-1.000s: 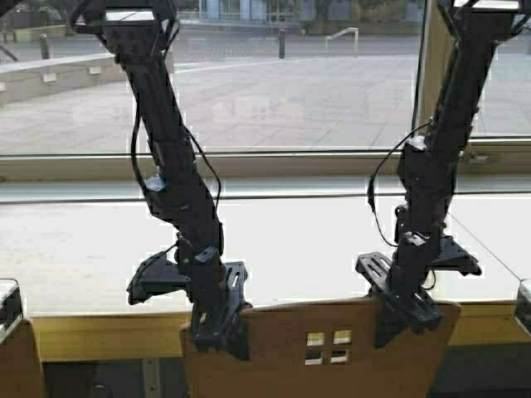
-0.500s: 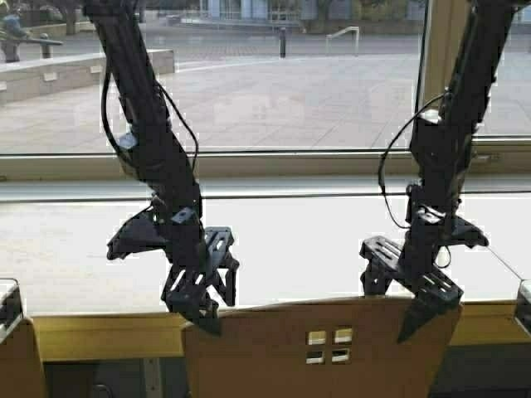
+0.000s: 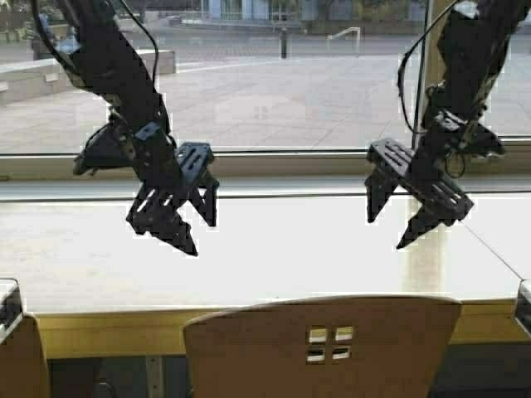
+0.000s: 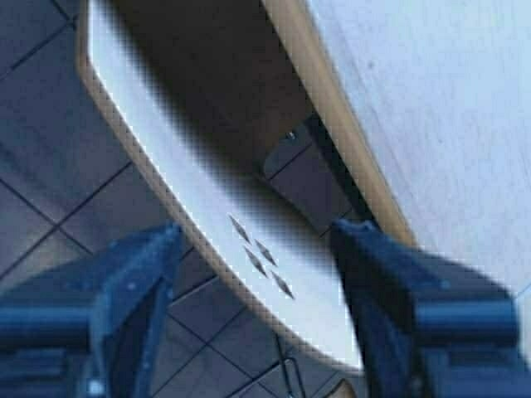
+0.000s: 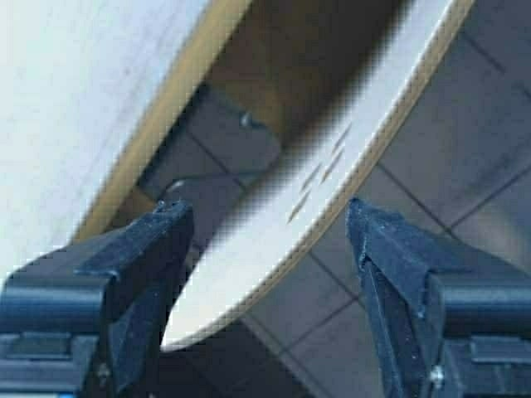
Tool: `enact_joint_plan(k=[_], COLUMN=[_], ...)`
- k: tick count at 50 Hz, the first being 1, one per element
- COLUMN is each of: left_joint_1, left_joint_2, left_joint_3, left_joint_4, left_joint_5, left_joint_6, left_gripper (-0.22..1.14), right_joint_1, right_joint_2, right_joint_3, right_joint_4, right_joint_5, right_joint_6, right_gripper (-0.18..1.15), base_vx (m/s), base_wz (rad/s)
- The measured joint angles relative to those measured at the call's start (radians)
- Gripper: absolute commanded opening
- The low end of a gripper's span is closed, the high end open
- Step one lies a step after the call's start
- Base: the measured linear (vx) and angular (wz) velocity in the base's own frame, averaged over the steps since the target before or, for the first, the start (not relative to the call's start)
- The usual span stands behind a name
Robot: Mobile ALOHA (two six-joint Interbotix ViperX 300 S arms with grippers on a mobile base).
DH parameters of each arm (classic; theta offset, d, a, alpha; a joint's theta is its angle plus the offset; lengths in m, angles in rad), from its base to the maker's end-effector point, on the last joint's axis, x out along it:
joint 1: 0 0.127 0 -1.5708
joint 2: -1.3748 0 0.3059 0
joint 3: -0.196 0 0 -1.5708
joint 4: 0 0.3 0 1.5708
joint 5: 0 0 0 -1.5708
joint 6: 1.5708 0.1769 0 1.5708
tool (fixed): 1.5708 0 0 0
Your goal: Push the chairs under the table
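Observation:
A light brown plywood chair (image 3: 274,352) with four small square holes in its backrest stands at the table's yellowish front edge (image 3: 108,333); its seat and legs are hidden. The pale tabletop (image 3: 282,249) runs across the view. My left gripper (image 3: 203,235) hangs open and empty above the backrest, well clear of it. My right gripper (image 3: 387,233) is also open and empty above the backrest, to the right. In the left wrist view the gripper (image 4: 255,230) looks down on the backrest (image 4: 191,182) and the table (image 4: 431,99). The right wrist view shows that gripper (image 5: 267,211), the backrest (image 5: 357,133) and the table (image 5: 75,99).
A second brown chair back (image 3: 17,358) shows at the bottom left corner. A wide window (image 3: 282,91) with a sill closes off the far side of the table. Dark floor tiles (image 4: 50,191) lie behind the chair.
Both grippers have lifted off the chair's top edge and risen almost straight up above it. The chair stays against the table's edge.

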Motion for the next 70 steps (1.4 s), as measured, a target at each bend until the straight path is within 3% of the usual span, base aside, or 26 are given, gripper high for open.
enact_joint_plan(k=[22,34,70], left_joint_1=[0.296,0.307,0.311], left_joint_2=[-0.565,-0.681,-0.687], left_joint_3=[0.183,0.23,0.21], left_joint_4=[0.502,0.713,0.753], left_joint_5=[0.106,0.163,0.143], left_joint_6=[0.417,0.494,0.488], left_gripper=[0.88,0.88,0.88], right_joint_1=[-0.005,-0.005,0.0], right_joint_2=[-0.42,-0.445,-0.445], right_joint_3=[0.097,0.123,0.137], right_joint_4=[-0.664,-0.758,-0.761], right_joint_5=[-0.063,-0.083,-0.074], right_joint_6=[-0.046,-0.041,-0.043], right_gripper=[0.9,0.9,0.9], base_vx=[-0.07,-0.07,-0.19], base_wz=[0.18,0.46,0.45])
